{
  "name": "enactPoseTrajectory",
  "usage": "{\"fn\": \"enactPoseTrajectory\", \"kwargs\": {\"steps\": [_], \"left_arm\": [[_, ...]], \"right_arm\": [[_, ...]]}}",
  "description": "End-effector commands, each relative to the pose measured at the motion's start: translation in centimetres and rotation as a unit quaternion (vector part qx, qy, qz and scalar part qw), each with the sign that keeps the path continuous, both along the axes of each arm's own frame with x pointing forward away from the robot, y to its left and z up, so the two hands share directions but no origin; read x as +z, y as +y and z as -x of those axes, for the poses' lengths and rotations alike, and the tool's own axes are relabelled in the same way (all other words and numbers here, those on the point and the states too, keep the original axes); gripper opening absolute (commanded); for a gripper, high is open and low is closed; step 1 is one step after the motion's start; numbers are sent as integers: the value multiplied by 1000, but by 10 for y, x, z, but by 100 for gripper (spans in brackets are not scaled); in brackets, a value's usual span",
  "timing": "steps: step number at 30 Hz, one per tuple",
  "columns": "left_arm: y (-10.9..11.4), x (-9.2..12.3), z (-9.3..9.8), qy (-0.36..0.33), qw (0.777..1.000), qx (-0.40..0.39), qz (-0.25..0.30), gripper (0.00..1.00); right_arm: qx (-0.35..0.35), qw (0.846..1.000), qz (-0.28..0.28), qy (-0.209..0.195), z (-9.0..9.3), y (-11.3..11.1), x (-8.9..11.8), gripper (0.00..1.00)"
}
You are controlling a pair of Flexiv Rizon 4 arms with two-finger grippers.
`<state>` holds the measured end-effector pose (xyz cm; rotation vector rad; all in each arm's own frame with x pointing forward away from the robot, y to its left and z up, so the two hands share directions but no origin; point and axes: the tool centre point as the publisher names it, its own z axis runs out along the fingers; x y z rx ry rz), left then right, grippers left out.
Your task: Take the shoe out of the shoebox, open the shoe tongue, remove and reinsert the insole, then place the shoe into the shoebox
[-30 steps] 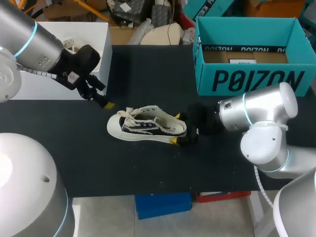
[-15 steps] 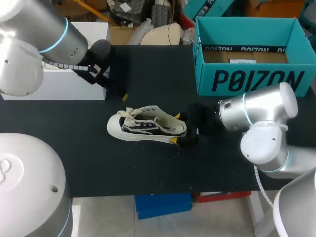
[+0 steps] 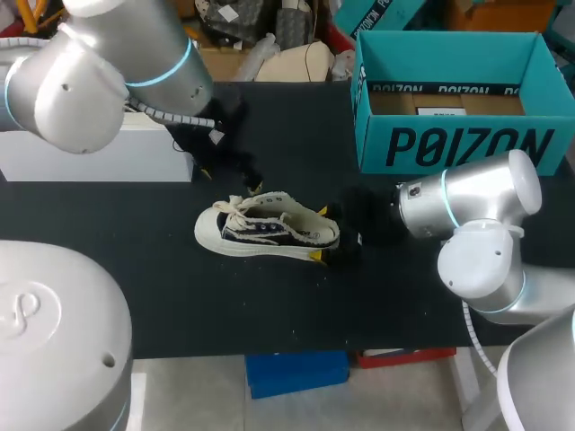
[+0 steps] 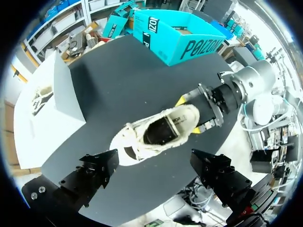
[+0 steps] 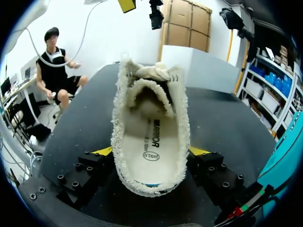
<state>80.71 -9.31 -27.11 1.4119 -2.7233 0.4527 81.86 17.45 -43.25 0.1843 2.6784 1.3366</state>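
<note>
One shoe [image 3: 269, 232] spotted upright on its sole mid-worktop, toe toward the left edge. Clamped at the heel from both sides by the right gripper [image 3: 322, 233]. Found the left gripper [image 3: 250, 183] spread wide above the laces, holding nothing. Noted the teal shoebox [image 3: 458, 144] open-topped at the far right corner.

A black table [image 3: 269, 305] carries 3 things. 1 cream and dark shoe [image 3: 268, 229] stands on its sole near the middle, an open teal shoebox [image 3: 463, 144] sits at the far right, and a white box [image 3: 108, 160] sits at the far left.
</note>
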Motion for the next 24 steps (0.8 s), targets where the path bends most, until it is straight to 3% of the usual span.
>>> {"fn": "enactPoseTrajectory", "kwargs": {"steps": [1,7,20,24], "left_arm": [[-18,-12,-3,25,996,49,-69,100],[-21,-19,-2,27,989,124,-72,100],[-21,-19,-2,29,989,125,-68,100],[-22,-21,-2,24,977,163,-136,100]], "right_arm": [[0,1000,1,1,-1,0,0,0],[0,1000,1,1,-1,0,0,0],[0,1000,1,1,-1,0,0,0],[0,1000,1,1,-1,0,0,0]]}}
